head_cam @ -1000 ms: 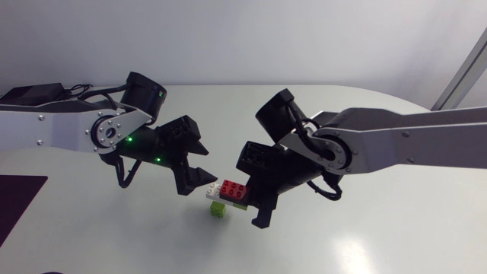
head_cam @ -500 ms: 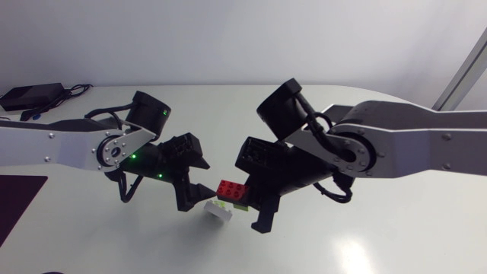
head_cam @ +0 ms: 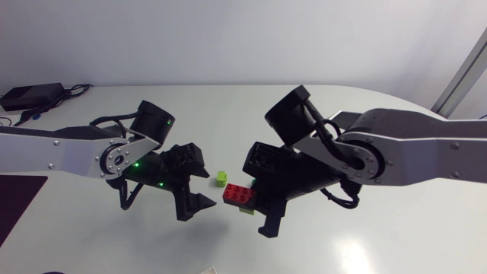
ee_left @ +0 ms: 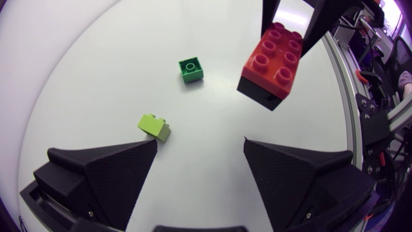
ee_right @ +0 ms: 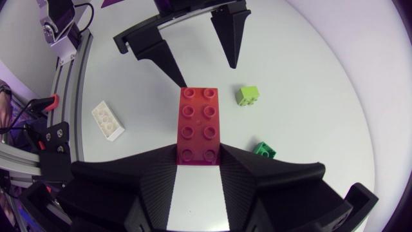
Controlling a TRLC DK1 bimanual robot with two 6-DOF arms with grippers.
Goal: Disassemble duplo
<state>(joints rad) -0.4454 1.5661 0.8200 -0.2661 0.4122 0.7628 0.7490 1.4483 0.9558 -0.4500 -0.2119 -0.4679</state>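
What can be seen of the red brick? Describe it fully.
The red brick is a glossy plastic two-by-four block, eight round studs showing, nothing stacked on them. The right gripper clamps one end between both fingers; the other end juts towards the open left gripper, which does not touch it. It seems clear of the table.

A big white counter [head_cam: 396,243] is shining softly under the light. A black box [head_cam: 30,96] with wires [head_cam: 76,90] is sitting at its far corner.
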